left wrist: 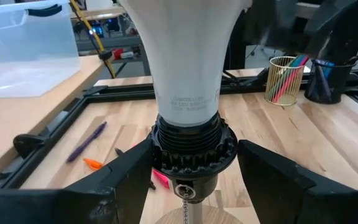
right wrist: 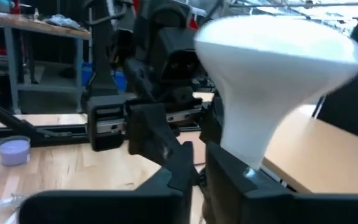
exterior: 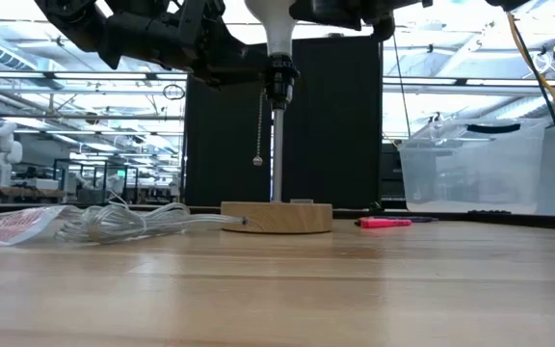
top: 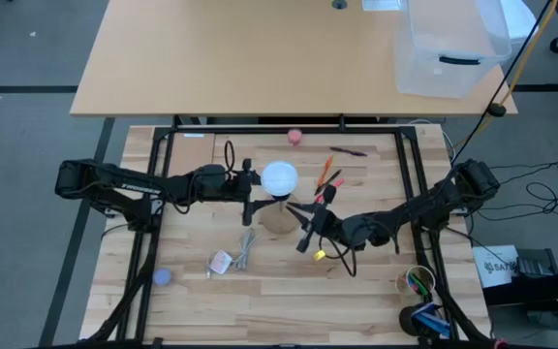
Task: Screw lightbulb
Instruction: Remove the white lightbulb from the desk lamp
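A white lightbulb [top: 280, 178] sits upright in a black socket [left wrist: 193, 147] atop a thin post rising from a round wooden base [exterior: 277, 217], so it can be turned in from above. The left gripper [left wrist: 194, 168] has its fingers [left wrist: 126, 171] either side of the socket, pressed to its ribbed collar, seemingly steadying it against twisting. The right gripper [right wrist: 219, 155] reaches the bulb's narrow neck just above the socket; its fingers do not clamp it. A pink marker [exterior: 385, 223] lies beside the base.
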### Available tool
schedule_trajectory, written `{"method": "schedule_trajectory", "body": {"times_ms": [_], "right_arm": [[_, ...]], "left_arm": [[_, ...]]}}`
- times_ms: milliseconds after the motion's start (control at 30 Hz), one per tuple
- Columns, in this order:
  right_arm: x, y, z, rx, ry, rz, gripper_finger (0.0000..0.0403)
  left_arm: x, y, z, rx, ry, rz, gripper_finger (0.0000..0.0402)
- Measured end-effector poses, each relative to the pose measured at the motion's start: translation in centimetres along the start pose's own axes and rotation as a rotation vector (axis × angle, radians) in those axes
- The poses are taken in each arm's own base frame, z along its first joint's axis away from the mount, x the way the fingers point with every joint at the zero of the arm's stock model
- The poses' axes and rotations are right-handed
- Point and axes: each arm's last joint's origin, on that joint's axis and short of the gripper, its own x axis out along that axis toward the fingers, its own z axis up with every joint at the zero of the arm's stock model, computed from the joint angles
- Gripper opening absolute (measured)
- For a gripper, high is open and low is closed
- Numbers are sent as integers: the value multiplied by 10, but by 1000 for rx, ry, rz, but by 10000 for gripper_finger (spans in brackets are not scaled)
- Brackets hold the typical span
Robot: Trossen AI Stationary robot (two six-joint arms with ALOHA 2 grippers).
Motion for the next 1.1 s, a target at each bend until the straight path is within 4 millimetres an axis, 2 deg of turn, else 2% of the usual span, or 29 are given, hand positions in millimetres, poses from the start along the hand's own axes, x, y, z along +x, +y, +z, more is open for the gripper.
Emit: {"method": "schedule_trajectory", "body": {"times_ms": [333, 533, 700, 833, 1100], "right_arm": [[9, -9, -6, 130, 41, -35, 171], [21, -20, -9, 152, 45, -53, 225], [30, -30, -10, 164, 39, -10, 237], [37, -38, -9, 158, 18, -27, 232], [46, -49, -6, 165, -24, 50, 222]], "left_arm": [[0, 0, 0, -6, 3, 8, 238], [0, 0, 0, -9, 1, 12, 238], [0, 0, 0, -11, 2, 17, 238], [0, 0, 0, -11, 2, 19, 238], [0, 0, 0, -11, 2, 20, 238]]}}
